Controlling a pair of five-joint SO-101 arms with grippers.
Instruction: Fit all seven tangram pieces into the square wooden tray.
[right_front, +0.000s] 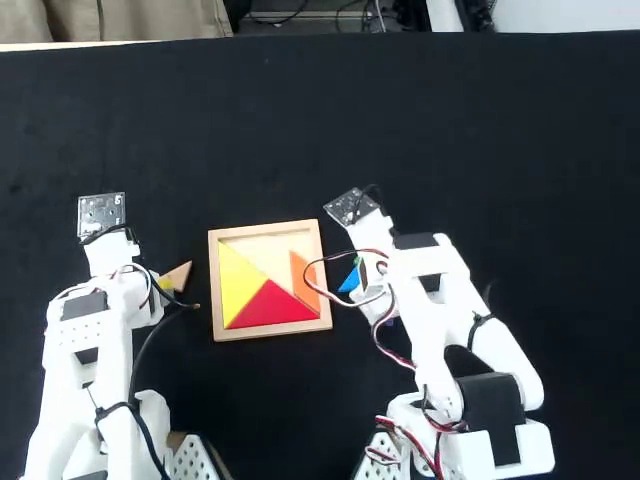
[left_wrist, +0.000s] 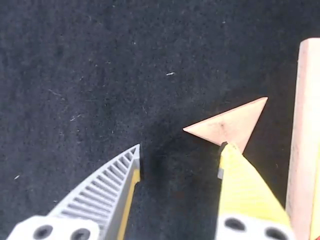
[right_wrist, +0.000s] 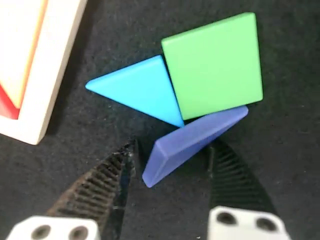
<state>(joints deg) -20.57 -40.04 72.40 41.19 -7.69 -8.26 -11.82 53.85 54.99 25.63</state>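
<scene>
The square wooden tray (right_front: 214, 290) holds a yellow triangle (right_front: 236, 282), a red triangle (right_front: 272, 306) and an orange piece (right_front: 304, 280). A tan triangle (left_wrist: 227, 125) lies on the black table just left of the tray rim (left_wrist: 305, 140). My left gripper (left_wrist: 180, 157) is open, with one fingertip (left_wrist: 230, 155) at the triangle's edge. Right of the tray lie a blue triangle (right_wrist: 142, 90), a green square (right_wrist: 215, 67) and a purple triangle (right_wrist: 192, 142), which is tilted against the square. My right gripper (right_wrist: 172, 160) is open, its fingers on either side of the purple triangle.
The black table (right_front: 320, 130) stretches wide behind the tray. The tray's corner (right_wrist: 45, 90) lies close to the blue triangle. Cables (right_front: 330, 270) from the right arm loop over the tray's right edge.
</scene>
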